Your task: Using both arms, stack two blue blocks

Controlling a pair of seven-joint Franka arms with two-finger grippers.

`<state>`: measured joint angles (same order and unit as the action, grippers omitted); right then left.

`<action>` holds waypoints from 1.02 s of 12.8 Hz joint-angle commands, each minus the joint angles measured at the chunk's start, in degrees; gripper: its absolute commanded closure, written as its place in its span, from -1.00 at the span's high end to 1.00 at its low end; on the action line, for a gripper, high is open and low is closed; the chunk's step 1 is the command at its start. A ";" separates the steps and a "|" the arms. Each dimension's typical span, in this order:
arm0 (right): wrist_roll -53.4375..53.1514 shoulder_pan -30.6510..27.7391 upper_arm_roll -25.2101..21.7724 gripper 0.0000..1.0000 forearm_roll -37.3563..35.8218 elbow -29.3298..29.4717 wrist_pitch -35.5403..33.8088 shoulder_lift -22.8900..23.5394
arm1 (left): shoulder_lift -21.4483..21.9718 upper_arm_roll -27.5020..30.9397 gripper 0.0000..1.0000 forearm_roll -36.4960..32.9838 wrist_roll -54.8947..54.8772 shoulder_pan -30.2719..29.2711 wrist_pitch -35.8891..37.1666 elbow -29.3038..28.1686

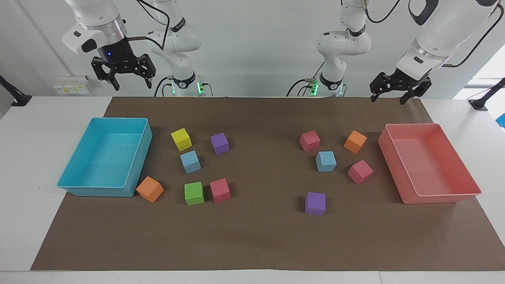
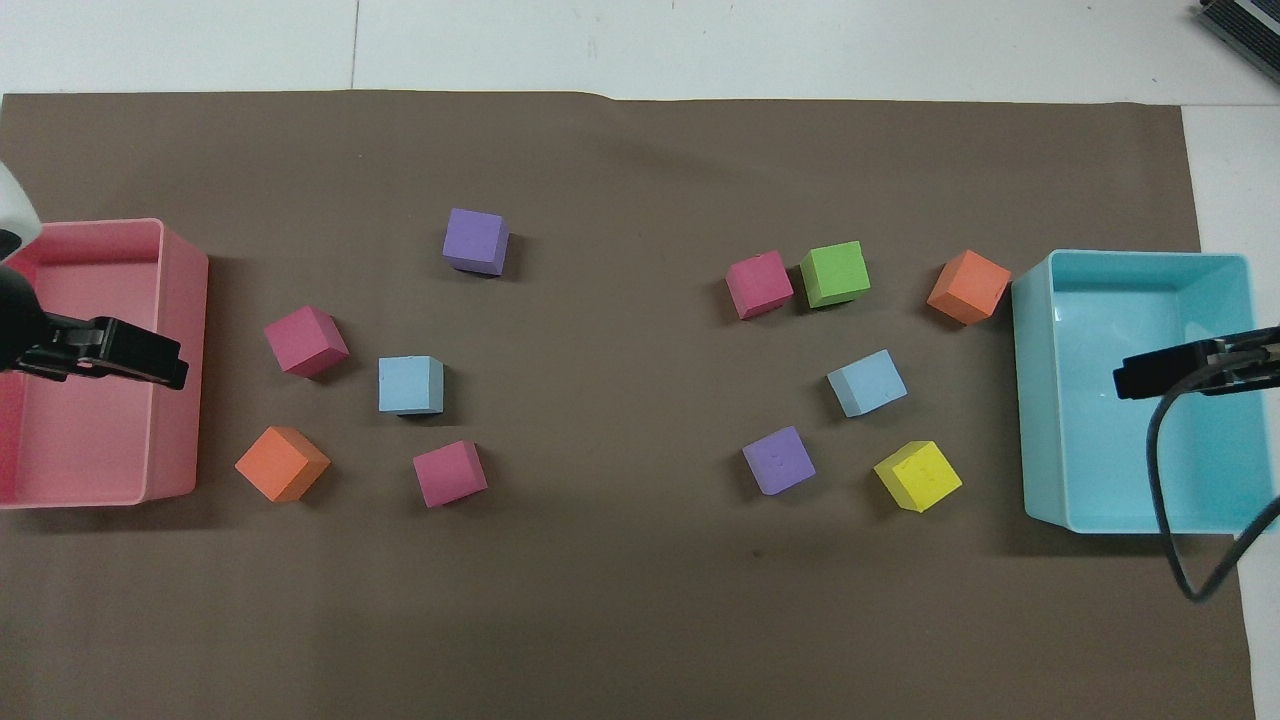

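Brown mat (image 1: 260, 236); blue blocks (image 1: 190, 161) apart from fingers (image 1: 115, 83)

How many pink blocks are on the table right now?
3. One sits just beside the green block toward the right arm's end; two toward the left arm's end flank the blue block, one nearer the robots, one farther. None hidden.

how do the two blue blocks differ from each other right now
One blue block lies toward the right arm's end, beside the yellow cube; the other blue block lies toward the left arm's end, among pink cubes. The first sits turned more askew in the overhead view. Both are same-sized, flat on the mat, untouched.
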<state>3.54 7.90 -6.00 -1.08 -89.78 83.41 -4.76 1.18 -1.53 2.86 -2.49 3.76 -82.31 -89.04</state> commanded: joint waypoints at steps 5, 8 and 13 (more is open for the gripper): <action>5.84 0.80 0.20 1.00 1.69 -7.94 8.78 -0.43 | 1.28 -0.31 1.00 -0.57 -0.33 -0.60 -0.66 -1.31; 9.19 2.19 0.20 1.00 2.66 -11.98 13.79 0.36 | 1.28 -0.31 1.00 -0.66 -0.33 -0.60 -0.66 -1.31; 16.40 3.96 0.20 1.00 2.66 -15.77 18.98 3.70 | 1.28 -0.31 1.00 -0.66 -0.33 -0.60 -0.66 -1.31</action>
<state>16.16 12.02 -5.76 0.57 -103.71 100.32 -1.44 1.18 -1.53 2.86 -2.49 3.76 -82.31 -89.04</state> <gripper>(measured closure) 0.000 0.000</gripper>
